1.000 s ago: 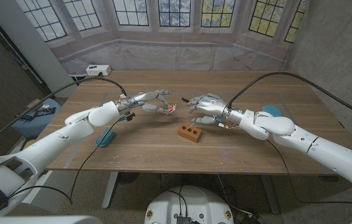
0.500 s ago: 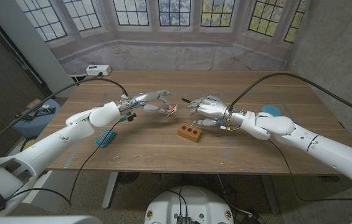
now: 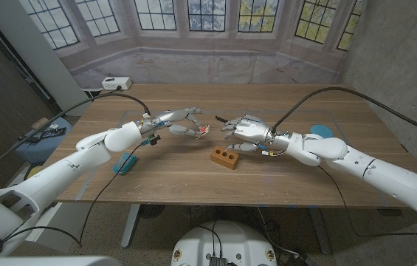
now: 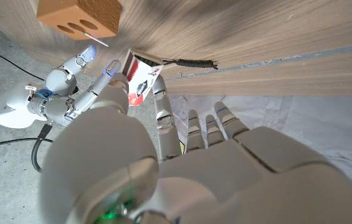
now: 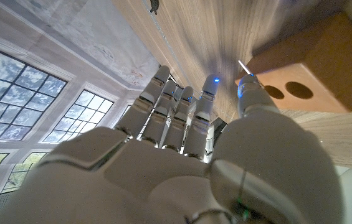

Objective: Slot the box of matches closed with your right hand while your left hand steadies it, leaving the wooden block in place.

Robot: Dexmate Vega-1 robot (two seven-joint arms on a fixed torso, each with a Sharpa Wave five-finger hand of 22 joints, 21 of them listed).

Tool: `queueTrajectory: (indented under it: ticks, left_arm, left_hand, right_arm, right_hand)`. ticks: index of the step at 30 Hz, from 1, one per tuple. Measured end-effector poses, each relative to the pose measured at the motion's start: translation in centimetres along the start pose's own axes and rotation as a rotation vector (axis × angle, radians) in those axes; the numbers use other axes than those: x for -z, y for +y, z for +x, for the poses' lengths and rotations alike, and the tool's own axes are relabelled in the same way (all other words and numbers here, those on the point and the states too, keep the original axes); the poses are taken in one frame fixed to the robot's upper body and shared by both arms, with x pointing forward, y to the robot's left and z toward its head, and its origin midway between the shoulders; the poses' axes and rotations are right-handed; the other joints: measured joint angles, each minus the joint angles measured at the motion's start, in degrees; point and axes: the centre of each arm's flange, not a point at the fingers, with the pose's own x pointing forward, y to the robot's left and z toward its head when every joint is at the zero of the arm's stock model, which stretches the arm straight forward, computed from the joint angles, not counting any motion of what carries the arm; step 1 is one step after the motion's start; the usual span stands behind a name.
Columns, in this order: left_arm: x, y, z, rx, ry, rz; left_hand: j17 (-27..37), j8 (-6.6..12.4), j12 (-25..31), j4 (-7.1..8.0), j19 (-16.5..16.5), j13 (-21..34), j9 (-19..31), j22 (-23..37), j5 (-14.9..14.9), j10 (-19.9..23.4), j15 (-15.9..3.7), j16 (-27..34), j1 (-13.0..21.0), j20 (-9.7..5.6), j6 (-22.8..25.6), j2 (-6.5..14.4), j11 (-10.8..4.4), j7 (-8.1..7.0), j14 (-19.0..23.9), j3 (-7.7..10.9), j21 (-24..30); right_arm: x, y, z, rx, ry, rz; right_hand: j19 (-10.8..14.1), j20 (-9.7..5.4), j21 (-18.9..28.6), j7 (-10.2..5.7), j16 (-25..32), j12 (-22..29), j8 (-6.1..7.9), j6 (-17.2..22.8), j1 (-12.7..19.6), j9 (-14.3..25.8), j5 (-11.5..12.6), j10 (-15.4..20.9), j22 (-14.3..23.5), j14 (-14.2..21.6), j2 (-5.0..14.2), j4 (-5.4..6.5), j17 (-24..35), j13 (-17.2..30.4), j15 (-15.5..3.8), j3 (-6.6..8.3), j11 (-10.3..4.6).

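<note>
My left hand (image 3: 177, 122) holds a small red-and-white matchbox (image 3: 203, 130) off the table, left of centre. In the left wrist view the matchbox (image 4: 139, 84) is pinched between thumb and finger, with its tray sticking out a little. My right hand (image 3: 246, 131) hovers just to the right of the box with fingers spread toward it, a small gap between them, nothing in its grasp. The wooden block (image 3: 225, 157) with holes lies on the table below and between the hands. A thin match (image 4: 95, 38) stands out of the block (image 4: 79, 15), close by my right thumb (image 5: 250, 87).
A blue object (image 3: 125, 162) lies near the left forearm and a blue disc (image 3: 320, 131) behind the right forearm. A white box (image 3: 116, 83) sits at the far left corner. A short dark cord (image 4: 194, 63) lies on the wood beyond the hands.
The right hand has sunk slightly toward the block, staying close to the matchbox. The left hand and the box have barely moved.
</note>
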Motion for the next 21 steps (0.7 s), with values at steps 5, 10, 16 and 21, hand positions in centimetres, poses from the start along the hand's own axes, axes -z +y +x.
queueTrajectory:
  ticks: [5, 10, 16, 21]
  left_arm:
    - [0.14, 0.03, -0.23, 0.002, 0.004, 0.002]
    - [0.25, 0.09, -0.39, 0.003, 0.008, 0.005]
    - [0.30, 0.06, -0.55, 0.010, 0.006, 0.005]
    - [0.52, 0.11, -0.79, 0.012, 0.010, 0.005]
  left_hand:
    - [0.0, 0.00, 0.0, 0.00, 0.0, 0.0, 0.0, 0.0, 0.0, 0.0, 0.00, 0.0, -0.1, 0.00, 0.0, 0.1, 0.00, 0.00, 0.0, 0.00, 0.0]
    - [0.0, -0.01, 0.0, 0.00, 0.3, 0.0, 0.0, 0.0, 0.0, 0.0, 0.00, 0.0, -0.1, -0.29, 0.0, 0.1, 0.00, 0.00, 0.0, 0.00, 0.0]
    - [0.0, -0.01, 0.0, 0.00, 0.3, 0.0, 0.0, 0.0, 0.0, 0.3, -0.31, 0.0, -0.1, -0.32, 0.0, 0.1, -0.31, 0.01, 0.3, 0.00, 0.0]
    - [0.0, -0.01, 0.0, 0.00, 0.3, 0.0, 0.0, 0.0, 0.0, 0.3, -0.31, 0.0, -0.1, -0.32, 0.0, 0.1, -0.31, 0.01, 0.3, 0.00, 0.0]
  right_arm:
    - [0.25, 0.30, 0.15, -0.001, -0.005, -0.003]
    - [0.27, 0.34, 0.22, 0.002, -0.010, -0.004]
    - [0.55, 0.44, 0.30, -0.001, -0.013, -0.008]
    - [0.67, 0.44, 0.24, -0.002, -0.016, -0.010]
  right_hand:
    - [0.0, 0.00, 0.0, 0.00, 0.4, 0.0, 0.00, 0.0, 0.0, 0.2, 0.0, 0.0, 0.0, 0.3, 0.00, 0.00, 0.0, 0.0, -0.13, 0.00, 0.00]
    - [0.0, 0.00, 0.0, 0.00, 0.4, 0.0, 0.00, 0.0, 0.0, 0.3, 0.0, 0.3, 0.0, 0.5, 0.00, 0.00, 0.0, 0.0, -0.16, 0.00, 0.30]
    - [0.0, 0.01, 0.0, -0.30, 0.4, 0.0, 0.00, 0.3, 0.5, 0.3, 0.0, 0.3, 0.0, 0.5, 0.00, 0.17, 0.0, 0.0, -0.12, -0.16, 0.30]
    - [0.0, 0.00, 0.0, -0.31, 0.4, 0.0, 0.00, 0.3, 0.5, 0.3, 0.0, 0.6, 0.0, 0.5, 0.00, 0.24, 0.0, 0.0, -0.12, -0.24, 0.06]
